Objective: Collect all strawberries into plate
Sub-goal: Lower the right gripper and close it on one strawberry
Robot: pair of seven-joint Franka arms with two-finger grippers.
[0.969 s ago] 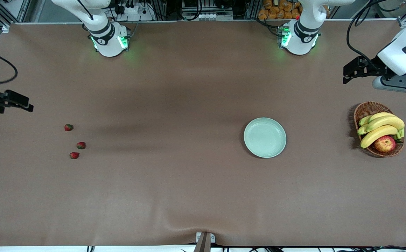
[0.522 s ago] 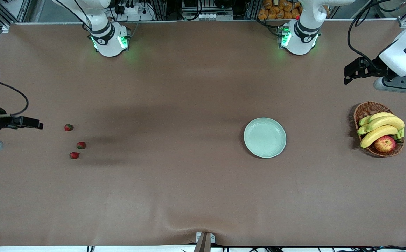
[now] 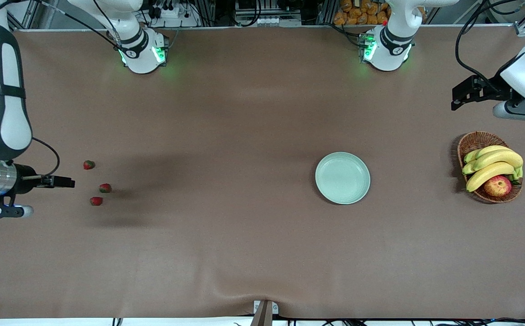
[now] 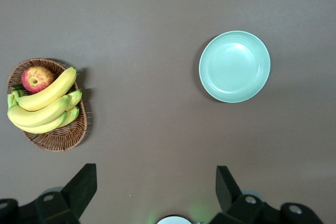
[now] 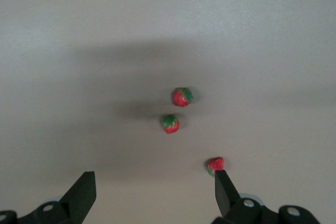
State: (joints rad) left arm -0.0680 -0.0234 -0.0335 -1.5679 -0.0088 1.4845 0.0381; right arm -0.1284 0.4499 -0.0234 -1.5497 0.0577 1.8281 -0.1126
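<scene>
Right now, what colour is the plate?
Plain pale mint green; the plate shows best in the left wrist view.

Plate glossy, smooth; basket woven wicker; table matt cloth.

My arms are white with dark joint bands — green-lit bases, black cables, black fingers.

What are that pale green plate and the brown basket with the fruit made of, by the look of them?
The plate looks like glazed ceramic or hard plastic: smooth and plain, with a soft sheen and a raised rim. Which of the two cannot be told by sight. The basket looks like woven wicker or rattan: brown, matte, with visible strands crossing along its rim and wall.
</scene>
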